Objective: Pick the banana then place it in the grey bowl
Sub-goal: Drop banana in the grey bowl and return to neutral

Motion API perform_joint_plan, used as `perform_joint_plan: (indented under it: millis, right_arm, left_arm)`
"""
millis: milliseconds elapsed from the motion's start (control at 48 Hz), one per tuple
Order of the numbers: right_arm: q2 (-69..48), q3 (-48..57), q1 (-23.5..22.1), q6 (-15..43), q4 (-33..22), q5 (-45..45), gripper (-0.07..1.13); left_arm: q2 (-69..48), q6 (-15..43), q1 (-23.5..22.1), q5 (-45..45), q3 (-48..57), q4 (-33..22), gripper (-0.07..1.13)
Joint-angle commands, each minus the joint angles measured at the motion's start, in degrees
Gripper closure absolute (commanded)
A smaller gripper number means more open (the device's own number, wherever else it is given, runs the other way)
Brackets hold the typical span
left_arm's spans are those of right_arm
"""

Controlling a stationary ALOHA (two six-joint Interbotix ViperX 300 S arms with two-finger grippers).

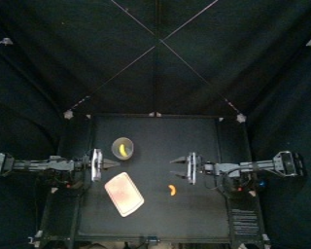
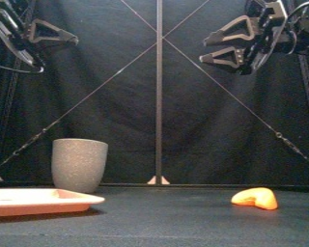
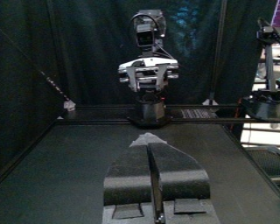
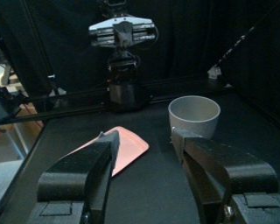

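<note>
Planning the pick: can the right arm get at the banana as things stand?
Probably not: the banana lies inside the grey cup, its wall all round it, and the right gripper hangs open away from it; the pink tray sits apart.

I count four loose things on the table point(image 1: 197, 219). There is one banana point(image 1: 173, 188), inside the grey cup. There is one curved orange piece, at about four o'clock from the table's middle. There is one tall grey cup point(image 1: 124, 148), at about eleven o'clock. There is one flat pink tray point(image 1: 124, 193), at about eight o'clock. I also count two grippers: the left gripper point(image 1: 101, 165) at about ten o'clock and the right gripper point(image 1: 181, 166) at about two.
</note>
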Motion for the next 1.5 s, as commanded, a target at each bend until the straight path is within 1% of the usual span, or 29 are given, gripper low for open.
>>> perform_joint_plan:
  millis: [21,333,729,1500]
  right_arm:
    - [-2.9,0.4,-0.2,-0.1,-0.1,-0.4,0.19]
    - [-4.1,1.8,-0.3,-0.1,-0.1,-0.5,0.19]
    - [-4.1,2.5,-0.5,0.0,0.4,-0.4,0.19]
    - [-4.1,4.3,-0.5,0.0,-0.1,-0.2,0.19]
  left_arm:
    - [0.2,0.0,0.0,-0.6,-1.8,0.1,1.07]
    - [0.1,0.1,-0.4,-0.6,-1.7,0.2,1.07]
    - [0.1,0.1,-0.4,-0.6,-1.0,2.3,1.07]
    - [0.0,0.1,0.4,-0.6,-0.7,2.2,1.07]
